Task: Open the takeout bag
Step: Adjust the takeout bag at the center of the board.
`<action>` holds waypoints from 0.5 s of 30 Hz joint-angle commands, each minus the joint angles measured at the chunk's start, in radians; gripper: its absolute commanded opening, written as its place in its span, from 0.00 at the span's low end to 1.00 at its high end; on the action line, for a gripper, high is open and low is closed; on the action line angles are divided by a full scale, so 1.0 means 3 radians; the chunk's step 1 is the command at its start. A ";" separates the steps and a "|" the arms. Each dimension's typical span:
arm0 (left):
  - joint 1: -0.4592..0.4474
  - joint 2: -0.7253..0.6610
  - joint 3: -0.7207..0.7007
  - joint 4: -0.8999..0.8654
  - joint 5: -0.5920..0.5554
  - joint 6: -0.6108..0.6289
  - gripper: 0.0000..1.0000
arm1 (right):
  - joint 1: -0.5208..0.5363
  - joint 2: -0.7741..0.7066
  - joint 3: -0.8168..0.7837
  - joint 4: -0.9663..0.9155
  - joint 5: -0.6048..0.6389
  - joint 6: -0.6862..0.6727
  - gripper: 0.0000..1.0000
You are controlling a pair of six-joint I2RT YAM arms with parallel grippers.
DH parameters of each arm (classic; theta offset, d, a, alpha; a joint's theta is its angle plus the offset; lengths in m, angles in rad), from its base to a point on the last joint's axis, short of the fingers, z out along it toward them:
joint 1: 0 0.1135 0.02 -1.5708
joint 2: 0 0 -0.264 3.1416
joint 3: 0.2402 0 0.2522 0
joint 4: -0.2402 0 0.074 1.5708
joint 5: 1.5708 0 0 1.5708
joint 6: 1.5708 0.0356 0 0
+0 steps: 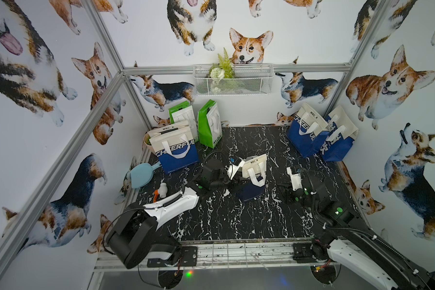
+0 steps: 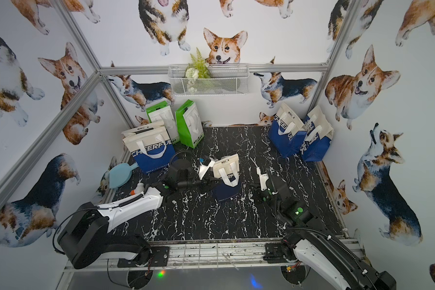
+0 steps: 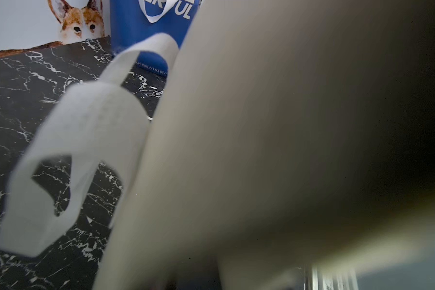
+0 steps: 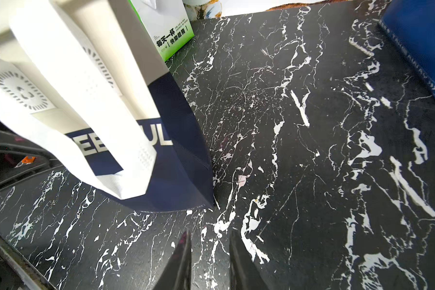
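**Left gripper (image 1: 237, 173) hard up against the takeout bag (image 1: 258, 164), grip unreadable**

Top views first. In both, the takeout bag (image 2: 227, 164) stands in the middle of the black marble table (image 1: 236, 226). It is cream above and navy below, with a white handle (image 1: 261, 173) hanging down its front face. My left gripper is in at the bag's upper edge on my left arm's side, touching or all but touching. Clamped or loose? From up here I cannot tell. My right arm (image 1: 337, 213) sits on the bag's other side, apart from it. At the back, another cream-and-blue bag (image 1: 176, 150) and two green bags (image 1: 209, 125) crowd one corner. Two more blue bags (image 1: 309, 135) lean in the other, and a teal scoop (image 1: 141, 175) lies at the table's edge.

Left wrist view now. The bag's cream wall (image 3: 261, 125) fills nearly everything, blurred, right against the lens. The handle (image 3: 73, 155) loops out beside it over the marble. My own fingers are hidden here, so again I cannot tell the grip.

Right wrist view. My right gripper (image 4: 210, 256) hovers over bare marble, its two dark fingertips (image 4: 181, 258) apart with nothing between them: released. The bag (image 4: 181, 155) is near but not touching, its navy base planted on the table and the handle draped over the lettering.
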 commanded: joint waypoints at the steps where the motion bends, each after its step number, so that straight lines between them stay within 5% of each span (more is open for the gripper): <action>1: 0.0002 0.0018 -0.0170 0.0204 0.0098 -0.0103 0.48 | 0.0001 -0.0007 0.0049 -0.0060 -0.0002 0.0038 0.28; 5: 0.0005 0.0092 -0.0413 0.0728 -0.0010 -0.0340 0.47 | 0.0001 0.0021 0.0066 -0.0055 -0.0010 0.0034 0.28; 11: 0.0004 0.0125 -0.0418 0.0822 0.0007 -0.0341 0.18 | 0.0004 0.0011 0.0064 -0.0065 -0.0026 0.0035 0.29; 15: 0.0012 0.0088 -0.0338 0.0652 0.0040 -0.0257 0.11 | 0.0002 0.0012 0.0097 -0.0051 -0.0081 -0.0013 0.29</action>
